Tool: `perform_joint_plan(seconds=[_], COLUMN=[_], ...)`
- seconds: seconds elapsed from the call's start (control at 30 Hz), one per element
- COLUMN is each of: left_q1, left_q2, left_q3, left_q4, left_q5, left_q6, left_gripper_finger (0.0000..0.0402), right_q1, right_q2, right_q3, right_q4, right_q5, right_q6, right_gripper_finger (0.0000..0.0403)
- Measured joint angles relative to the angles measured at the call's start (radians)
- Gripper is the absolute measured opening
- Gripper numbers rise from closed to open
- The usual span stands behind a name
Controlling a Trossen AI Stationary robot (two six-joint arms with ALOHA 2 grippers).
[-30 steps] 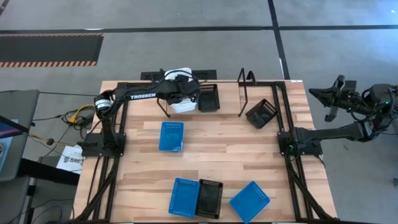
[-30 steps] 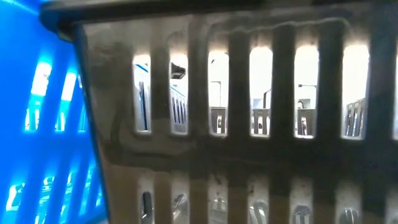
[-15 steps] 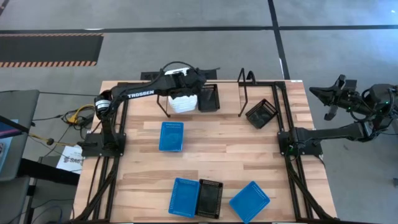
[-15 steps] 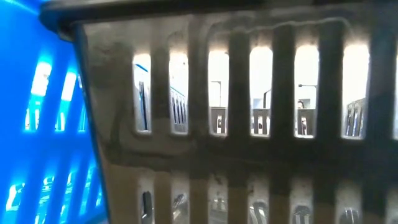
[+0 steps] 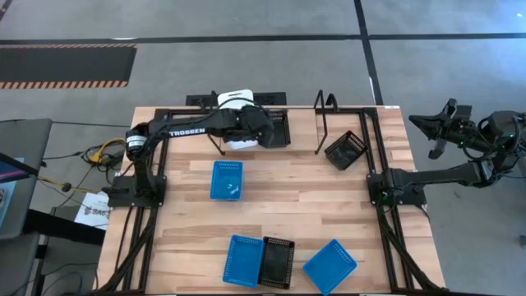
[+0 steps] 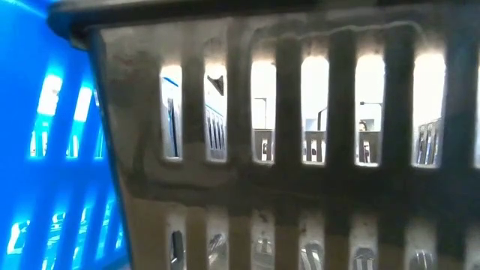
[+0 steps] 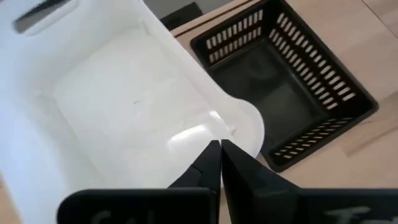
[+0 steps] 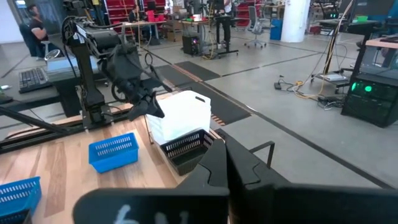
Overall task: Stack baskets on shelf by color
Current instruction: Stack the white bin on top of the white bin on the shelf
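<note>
Left gripper (image 5: 256, 127) at the table's far edge, right gripper (image 5: 419, 122) off-table, jaws closed.

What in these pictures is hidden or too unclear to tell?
- Low view: a black basket and a blue basket stand right against the camera and block nearly the whole table.
- High view: the left pincer and its arm cover part of the white baskets, so their number cannot be counted.
- Left wrist view: the white baskets run past the picture's edge.
- The shelf: its thin dividers are too fine to count from above.
</note>
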Motion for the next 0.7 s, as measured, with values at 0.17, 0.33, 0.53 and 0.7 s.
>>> perform_joint_plan(seconds=[0.17, 0.33, 0.53, 0.7], left_q1=[0.001, -0.007, -0.030, -0.041], left_q2=[0.000, -0.001, -0.002, -0.002], left_q3=[0.000, 0.001, 0.002, 0.002], left_q4=[0.000, -0.001, -0.001, -0.022], left_q5=[0.023, 0.061, 0.088, 0.068], left_q6=[-0.004, -0.002, -0.002, -0.002], left_gripper_finger=[0.0000, 0.0000, 0.0000, 0.0000], right_q1=[0.000, 0.000, 0.000, 0.000], right_q2=[0.000, 0.000, 0.000, 0.000], right_q3=[0.000, 0.000, 0.000, 0.000], right_q4=[0.000, 0.000, 0.000, 0.000], right_q5=[0.000, 0.000, -0.001, -0.001], right_q6=[0.000, 0.000, 0.000, 0.000], right_gripper_finger=[0.0001, 0.0001, 0.0001, 0.0001])
